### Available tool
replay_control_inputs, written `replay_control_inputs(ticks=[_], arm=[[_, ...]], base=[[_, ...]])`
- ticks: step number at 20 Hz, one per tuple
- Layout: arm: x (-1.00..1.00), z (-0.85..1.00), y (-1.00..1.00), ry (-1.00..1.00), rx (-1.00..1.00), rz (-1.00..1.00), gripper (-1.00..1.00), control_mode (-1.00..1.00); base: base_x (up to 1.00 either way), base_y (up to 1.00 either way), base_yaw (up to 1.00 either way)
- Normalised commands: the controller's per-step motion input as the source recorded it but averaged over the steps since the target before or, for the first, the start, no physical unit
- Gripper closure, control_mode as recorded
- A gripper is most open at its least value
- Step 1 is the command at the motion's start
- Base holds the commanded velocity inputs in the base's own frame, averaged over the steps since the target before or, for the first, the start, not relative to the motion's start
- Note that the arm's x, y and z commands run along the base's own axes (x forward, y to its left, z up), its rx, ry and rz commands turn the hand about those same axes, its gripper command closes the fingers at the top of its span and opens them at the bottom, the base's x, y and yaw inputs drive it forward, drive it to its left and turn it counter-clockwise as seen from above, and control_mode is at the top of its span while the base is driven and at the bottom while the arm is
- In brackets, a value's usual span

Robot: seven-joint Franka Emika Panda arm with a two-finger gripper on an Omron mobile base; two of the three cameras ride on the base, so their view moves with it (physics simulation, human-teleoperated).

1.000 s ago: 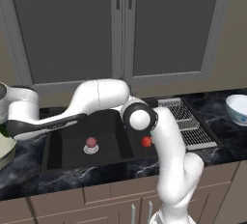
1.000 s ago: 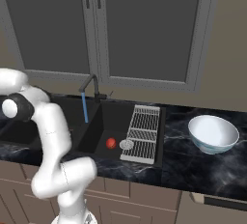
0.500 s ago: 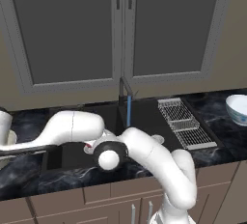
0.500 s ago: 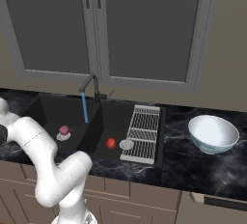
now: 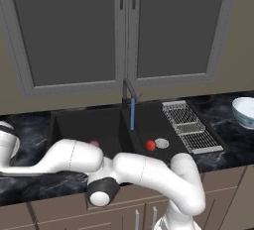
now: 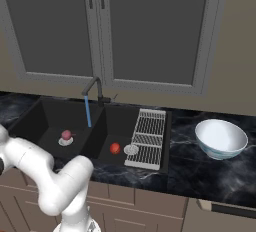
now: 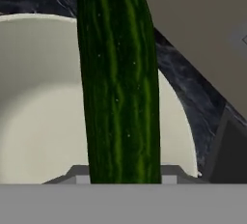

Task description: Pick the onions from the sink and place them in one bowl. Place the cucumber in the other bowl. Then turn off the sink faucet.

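The dark green striped cucumber (image 7: 118, 83) is hanging lengthwise over the wide cream bowl (image 7: 34, 121). The dull pinkish onion (image 6: 66, 135) is sitting on the left drain, the red-orange onion (image 6: 115, 148) lying in the black sink's (image 6: 55, 113) right basin; the white bluish bowl (image 6: 220, 139) is standing upright on the counter.

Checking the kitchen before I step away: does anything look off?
Yes: the faucet is running, a blue stream falling into the sink, with two onions lying in the basins, one each.

A dark marbled countertop (image 6: 210, 173) runs beneath a grey-framed double window set in a beige wall (image 6: 235, 51). Below the countertop, brown base cabinets (image 6: 150, 211) line the front.
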Motion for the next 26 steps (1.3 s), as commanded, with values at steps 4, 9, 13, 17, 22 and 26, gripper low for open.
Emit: replay_control_inputs(ticks=[4,9,13,17,22,26], arm=[[0.36,0.16,0.58,0.00,0.00,0.00,1.00,-1.00],[0.00,0.16,0.53,0.00,-0.02,0.00,-1.00,-1.00],[-0.27,0.31,0.09,-0.03,0.00,0.00,-1.00,-1.00],[-0.34,0.30,-0.23,-0.11,0.00,-0.06,-1.00,-1.00],[-0.17,0.11,-0.59,-0.08,0.00,-0.12,-1.00,-1.00],[-0.09,0.55,-1.00,-0.06,0.12,-0.15,-1.00,-1.00]], base=[[0.00,0.00,0.00],[0.00,0.00,0.00],[0.00,0.00,0.00],[0.00,0.00,0.00],[0.00,0.00,0.00],[0.00,0.00,0.00]])
